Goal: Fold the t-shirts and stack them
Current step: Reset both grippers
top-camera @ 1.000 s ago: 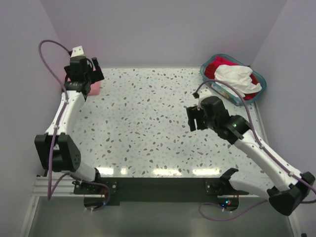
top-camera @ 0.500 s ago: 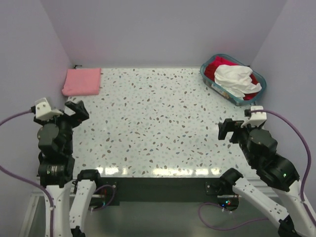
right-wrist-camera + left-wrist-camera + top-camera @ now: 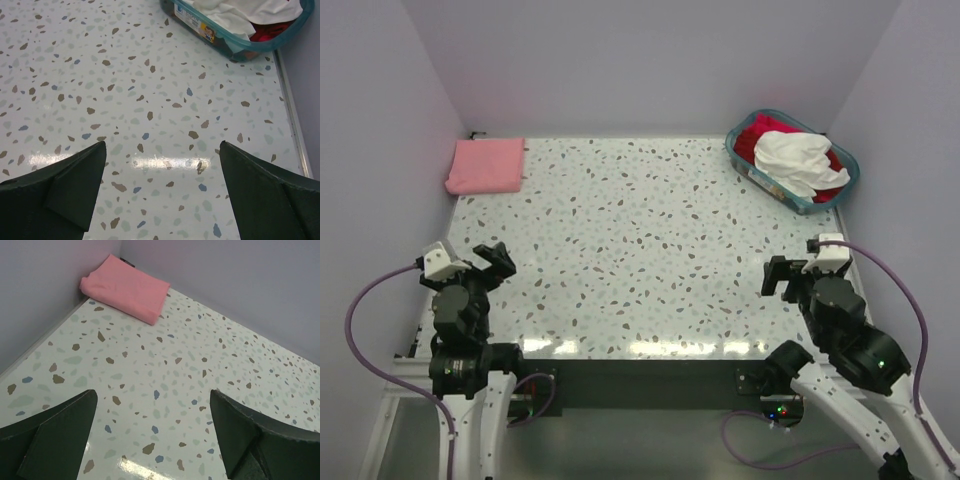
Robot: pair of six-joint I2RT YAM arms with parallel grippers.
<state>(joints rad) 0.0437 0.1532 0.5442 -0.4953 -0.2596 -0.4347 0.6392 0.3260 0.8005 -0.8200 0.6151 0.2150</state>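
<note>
Grippers number two, and both stand with jaws spread wide and nothing between them. The left gripper hangs over the near left part of the single speckled table. The right gripper hangs over the near right part.

One salmon-pink t-shirt lies flat in the far left corner, folded into a neat rectangle close to the walls and well apart from the left gripper. One teal basket sits in the far right corner. Inside it, one crumpled white t-shirt lies on top of red cloth, which shows at both ends. Whether the red is one garment or several cannot be told.
</note>
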